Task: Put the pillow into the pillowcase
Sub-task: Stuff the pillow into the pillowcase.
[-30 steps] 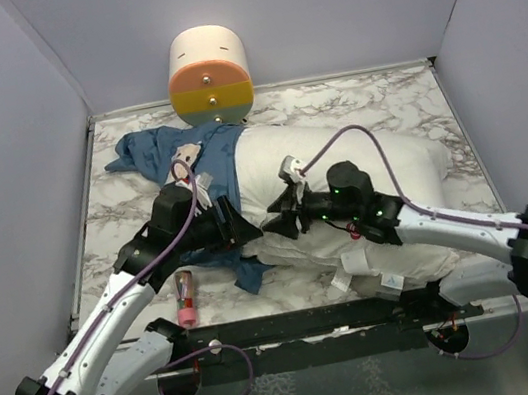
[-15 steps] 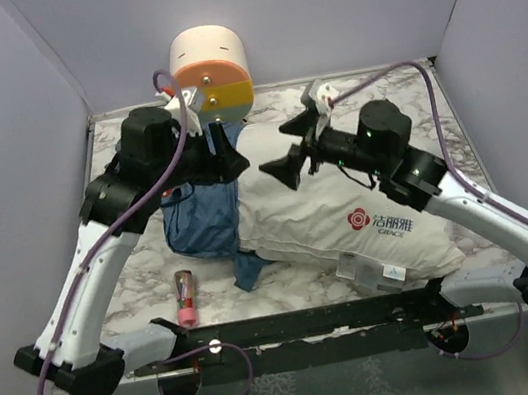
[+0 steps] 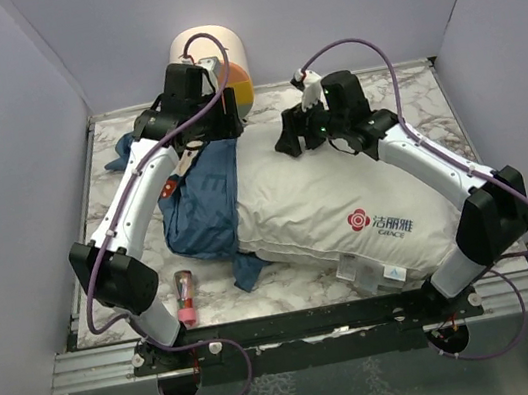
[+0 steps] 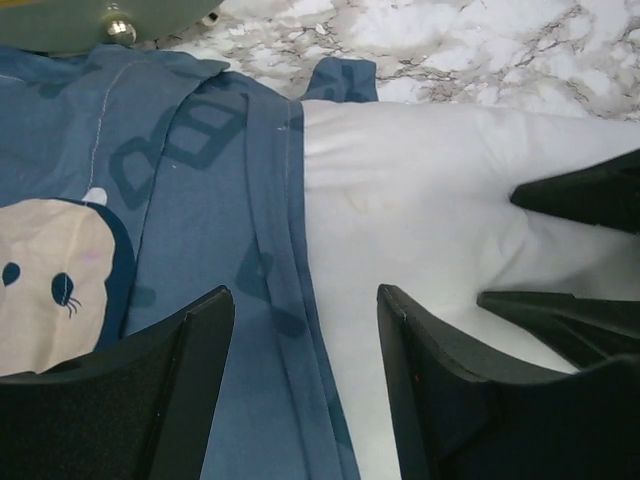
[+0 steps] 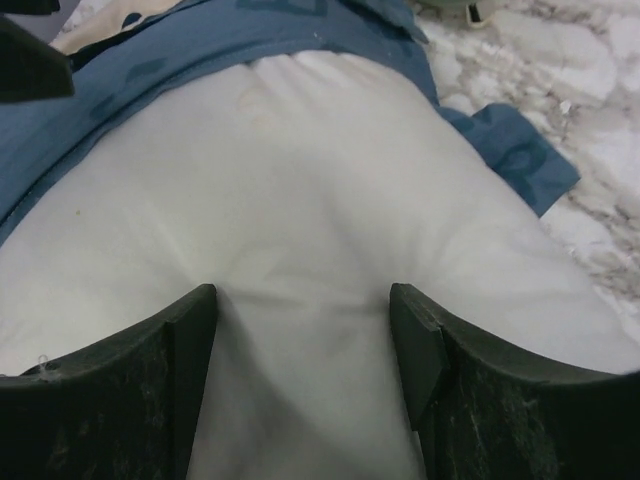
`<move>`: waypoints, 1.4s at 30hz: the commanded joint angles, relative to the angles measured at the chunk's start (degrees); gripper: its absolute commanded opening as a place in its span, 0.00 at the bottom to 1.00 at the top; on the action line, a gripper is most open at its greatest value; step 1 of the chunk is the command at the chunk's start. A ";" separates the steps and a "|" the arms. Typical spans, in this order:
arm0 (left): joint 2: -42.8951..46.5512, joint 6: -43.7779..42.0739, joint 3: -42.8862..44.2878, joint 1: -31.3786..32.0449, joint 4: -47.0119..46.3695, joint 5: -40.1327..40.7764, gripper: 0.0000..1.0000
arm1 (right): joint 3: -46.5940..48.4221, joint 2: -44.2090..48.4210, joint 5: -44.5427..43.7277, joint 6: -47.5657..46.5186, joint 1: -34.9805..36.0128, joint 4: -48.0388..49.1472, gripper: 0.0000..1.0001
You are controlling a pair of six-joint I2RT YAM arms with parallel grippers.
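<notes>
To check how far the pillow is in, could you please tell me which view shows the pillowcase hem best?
Left wrist view: the pillowcase hem lies close up across the pillow. The top view shows it small; the right wrist, only partly.

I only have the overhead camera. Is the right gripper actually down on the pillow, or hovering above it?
Observer: Down on it. The right wrist view shows the right gripper open and pressed into the pillow, with creases running in from both sides.
Operator: Where's the left one relative to the case opening?
Observer: The left gripper is open and straddles the hem of the pillowcase, where blue meets white.
Operator: Is that end of the pillow inside?
Observer: The left wrist view shows the hem lying over the pillow, so it's covered on top at least.
</notes>
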State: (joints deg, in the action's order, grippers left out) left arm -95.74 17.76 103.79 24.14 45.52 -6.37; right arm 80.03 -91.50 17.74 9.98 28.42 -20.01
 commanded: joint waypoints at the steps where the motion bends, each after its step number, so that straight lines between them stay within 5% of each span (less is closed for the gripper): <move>1: -1.07 -1.32 1.43 -1.15 -3.93 0.60 0.62 | -6.21 1.41 7.06 0.63 0.27 -2.20 0.62; 10: -3.69 1.86 -4.53 -0.32 -4.99 -5.41 0.57 | -16.37 6.10 7.51 1.71 0.31 1.11 0.40; 16: -3.39 -0.41 -6.58 1.29 -1.86 1.19 0.55 | -15.76 4.85 8.77 1.76 0.37 1.23 0.34; 20: -3.11 -2.47 -7.24 1.27 0.16 5.30 0.39 | -15.08 4.23 8.61 0.96 0.33 0.04 0.33; 24: -3.52 -2.75 -6.10 1.26 0.78 3.40 0.07 | -15.49 4.76 8.70 1.43 0.41 0.70 0.31; 26: -3.82 -2.41 -4.28 1.31 1.19 1.93 0.00 | -15.76 5.05 9.07 1.76 0.43 1.56 0.31; 30: -2.21 -0.11 0.14 1.77 -0.84 -3.89 0.00 | -15.65 5.62 10.91 1.98 0.57 4.17 0.27; 33: -0.40 4.54 1.45 2.16 -6.70 -13.82 0.00 | -14.76 5.55 12.51 2.08 0.66 6.31 0.15; 37: 2.78 14.19 -3.24 4.20 -17.74 -22.89 0.00 | -13.62 6.55 13.62 3.66 0.67 10.13 0.01; 42: 5.28 21.06 -10.51 6.95 -26.46 -25.80 0.00 | -13.03 11.43 13.11 6.07 0.67 17.24 0.01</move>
State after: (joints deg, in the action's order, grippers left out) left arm -95.46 28.82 96.71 27.14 34.52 -19.88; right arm 66.28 -84.20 26.55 12.62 28.01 -8.32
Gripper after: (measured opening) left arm 0.011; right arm 0.016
